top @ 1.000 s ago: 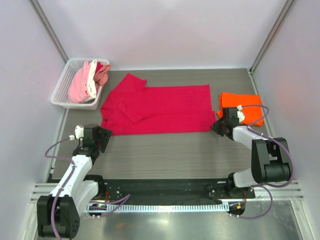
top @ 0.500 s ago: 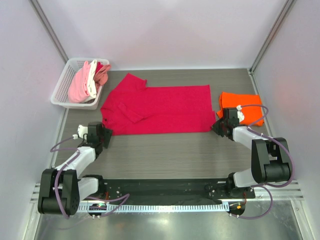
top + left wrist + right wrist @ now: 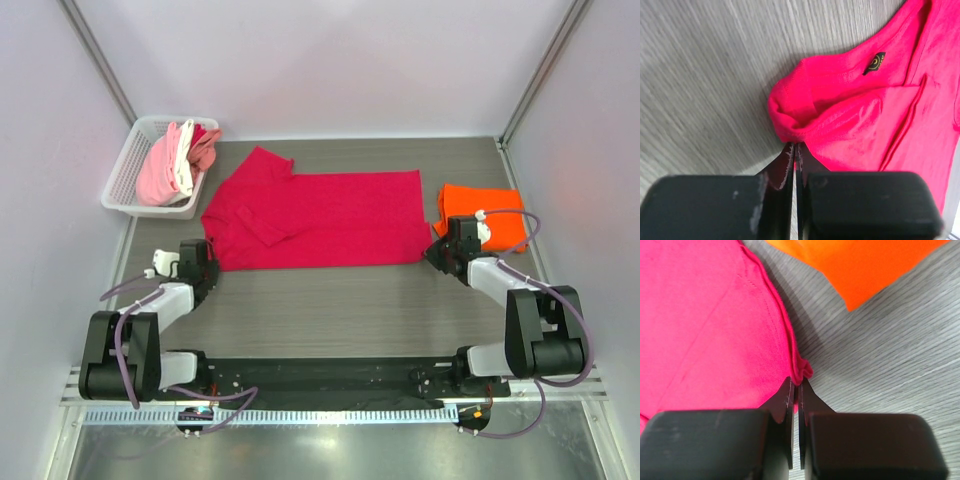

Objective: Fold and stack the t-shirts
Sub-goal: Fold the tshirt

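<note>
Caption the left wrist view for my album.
Left fingers pinch the crimson t-shirt's bunched edge on the grey table.

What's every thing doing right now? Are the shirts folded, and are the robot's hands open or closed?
red t-shirt: partly folded, with one side folded in.
orange t-shirt: folded, lying right of the red one.
pink and white shirts: bunched up in the basket.
basket: upright, holding shirts.
left gripper: shut, pinching the red t-shirt near its neck label.
right gripper: shut, pinching the red t-shirt's bottom corner.

Crimson t-shirt (image 3: 330, 215) and orange t-shirt (image 3: 495, 215) lie on grey wood-grain table (image 3: 340, 300).
</note>
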